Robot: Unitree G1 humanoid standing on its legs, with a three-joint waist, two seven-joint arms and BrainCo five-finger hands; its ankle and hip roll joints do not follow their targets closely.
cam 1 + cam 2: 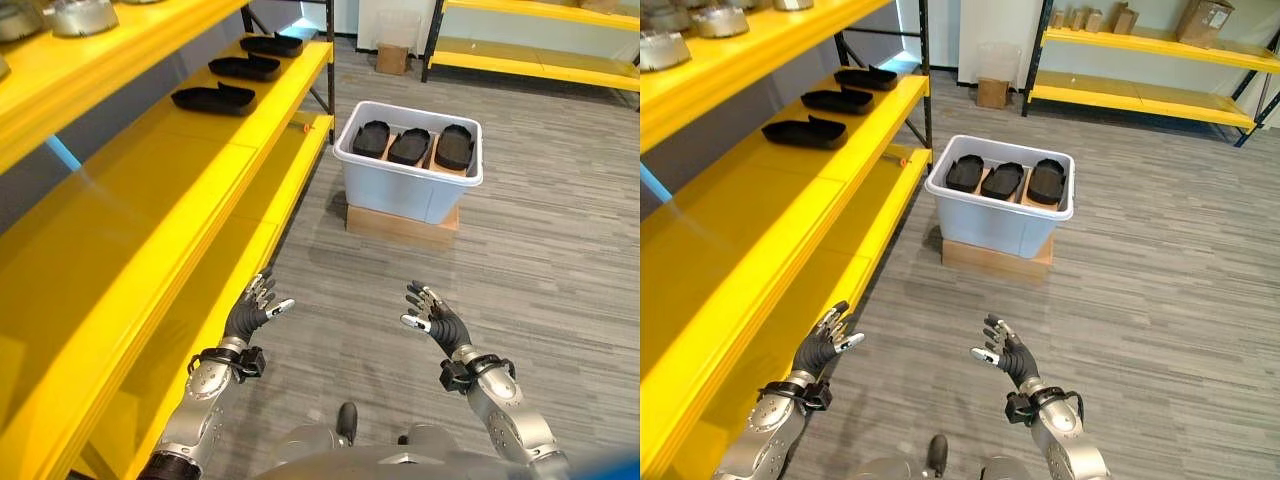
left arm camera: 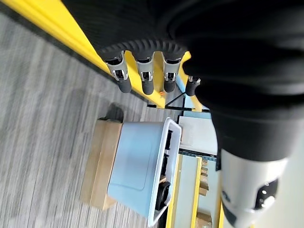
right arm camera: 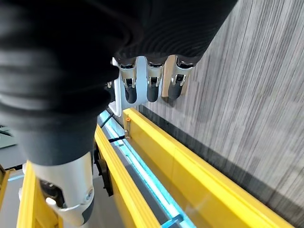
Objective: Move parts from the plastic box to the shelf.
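A pale plastic box [image 1: 400, 180] stands on a low wooden block on the floor ahead, holding three black moulded parts [image 1: 412, 146] side by side. Three more black parts [image 1: 213, 98] lie in a row on the yellow shelf [image 1: 150, 190] to my left. My left hand [image 1: 252, 308] hovers low beside the shelf's edge, fingers relaxed and empty. My right hand [image 1: 432, 312] floats over the floor at the same height, also open and empty. Both hands are well short of the box. In the left wrist view the box [image 2: 140, 166] appears past the fingers [image 2: 145, 78].
Metal parts [image 1: 80, 14] rest on the upper shelf level at top left. A second yellow rack [image 1: 1140, 95] with cardboard boxes runs along the far wall. A small carton [image 1: 991, 92] sits on the floor behind the box. Grey plank floor [image 1: 540, 260] stretches to the right.
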